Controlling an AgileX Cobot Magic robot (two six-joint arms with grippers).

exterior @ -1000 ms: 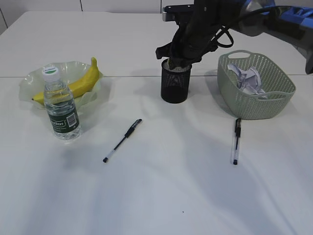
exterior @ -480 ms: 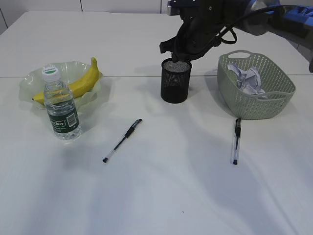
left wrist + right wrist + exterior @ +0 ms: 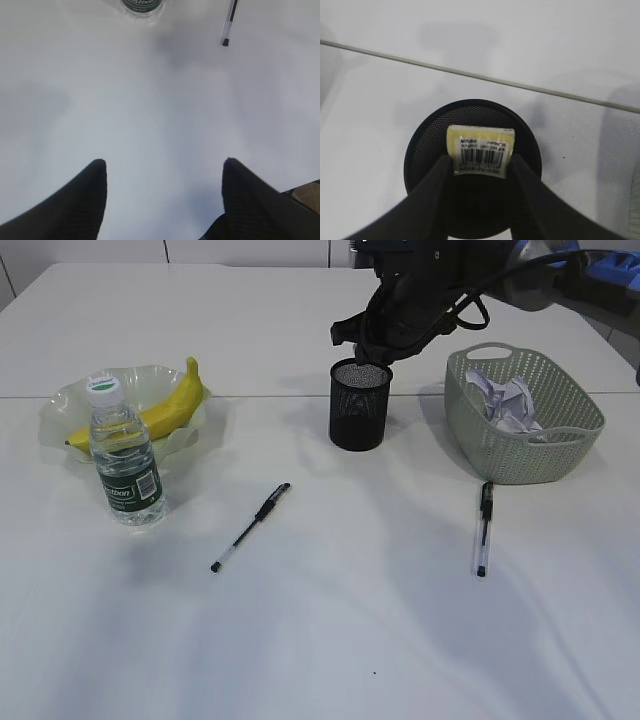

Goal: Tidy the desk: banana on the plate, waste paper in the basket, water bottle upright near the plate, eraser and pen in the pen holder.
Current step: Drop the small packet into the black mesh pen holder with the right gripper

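My right gripper [image 3: 480, 161] is shut on a yellow eraser [image 3: 480, 147] with a barcode label, held right over the mouth of the black mesh pen holder [image 3: 420, 145]. From outside, that gripper [image 3: 365, 352] hangs just above the pen holder [image 3: 358, 415]. The banana [image 3: 170, 405] lies on the clear plate [image 3: 60, 405], and the water bottle [image 3: 125, 455] stands upright in front of it. Two pens lie flat on the table, one [image 3: 250, 527] mid-left and one [image 3: 483, 528] by the basket. Waste paper [image 3: 510, 400] sits inside the green basket [image 3: 560, 445]. My left gripper [image 3: 165, 162] is open over bare table.
The left wrist view catches the bottle's base [image 3: 141, 6] and a pen's tip [image 3: 227, 30] at its top edge. A seam in the table runs behind the holder. The basket stands close to the right of the holder.
The right gripper has risen a little from the holder's rim and shifted slightly right, still with the eraser. Nothing else has moved.
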